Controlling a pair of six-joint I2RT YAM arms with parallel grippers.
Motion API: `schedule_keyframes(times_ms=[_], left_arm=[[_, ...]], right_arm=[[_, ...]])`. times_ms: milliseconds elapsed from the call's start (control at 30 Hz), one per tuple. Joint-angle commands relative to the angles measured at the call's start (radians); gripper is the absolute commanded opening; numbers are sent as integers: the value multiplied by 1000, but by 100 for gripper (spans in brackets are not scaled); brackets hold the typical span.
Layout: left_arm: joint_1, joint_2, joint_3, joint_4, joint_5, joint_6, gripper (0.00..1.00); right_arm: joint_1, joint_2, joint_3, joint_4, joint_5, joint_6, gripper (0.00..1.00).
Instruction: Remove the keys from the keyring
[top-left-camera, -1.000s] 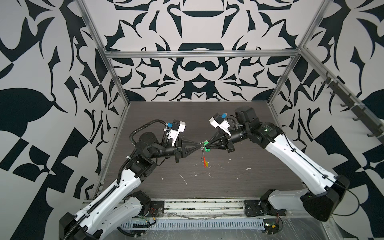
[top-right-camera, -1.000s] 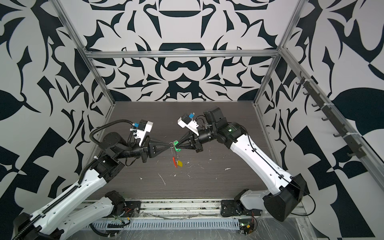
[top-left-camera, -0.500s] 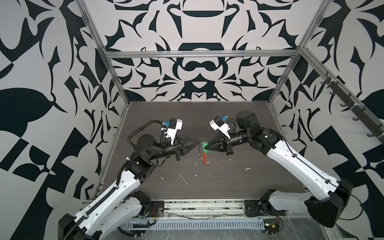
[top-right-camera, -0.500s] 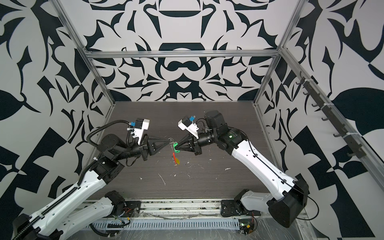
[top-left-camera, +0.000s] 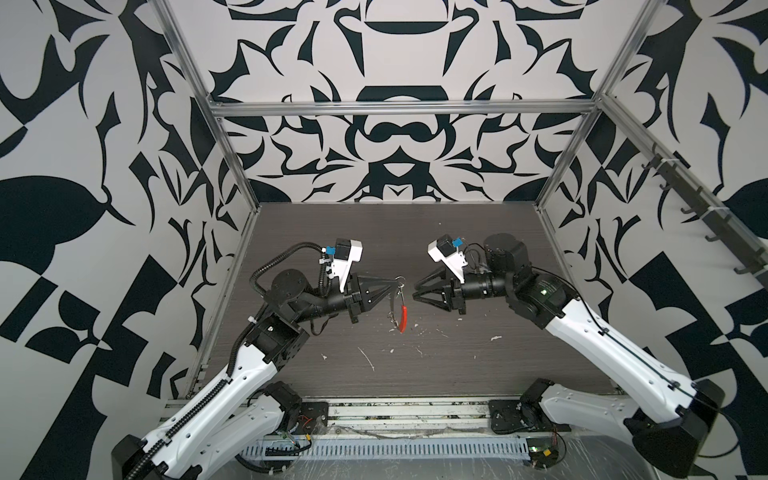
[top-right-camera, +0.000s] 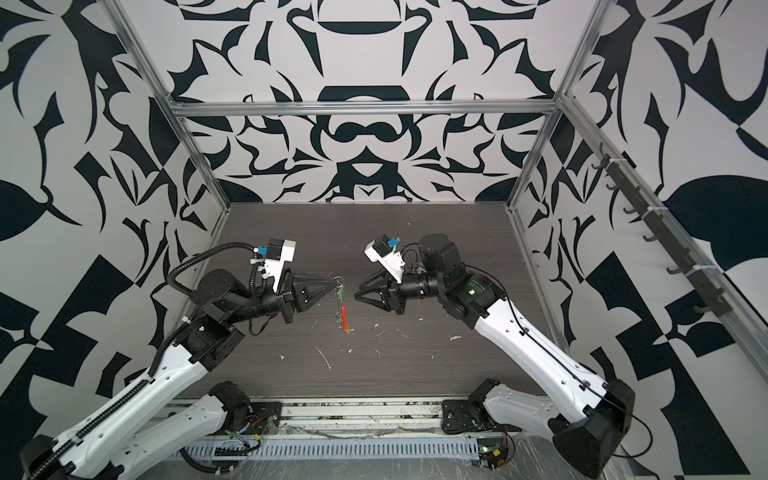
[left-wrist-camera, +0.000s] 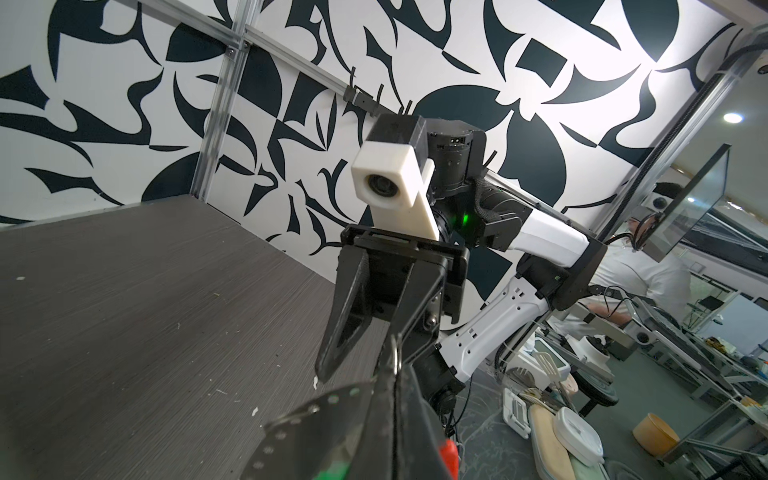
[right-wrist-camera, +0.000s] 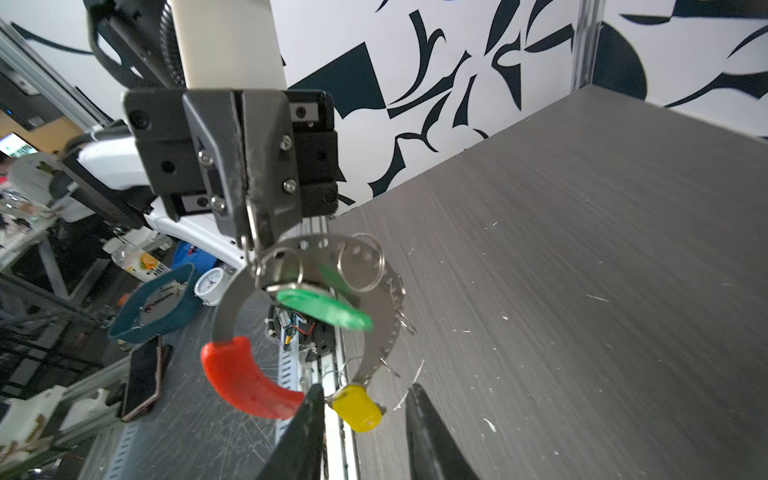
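Green key (right-wrist-camera: 328, 309) and yellow key (right-wrist-camera: 358, 407) hang on the keyring (right-wrist-camera: 316, 242) pinched in the left gripper (top-left-camera: 392, 284); we count 0 of 2 off, right gripper (top-left-camera: 414, 290) part-open, empty.

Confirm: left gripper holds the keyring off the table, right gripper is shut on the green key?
Not quite: the right gripper is open, clear of the green key, as the right wrist view shows. The left gripper holds the keyring.
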Motion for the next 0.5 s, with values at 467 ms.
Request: schedule_keyframes(times_ms=[467], left_arm=[[-1,-10,27,-31,6,49,0]], right_arm=[[-2,43,-49,633,-121,431,48]])
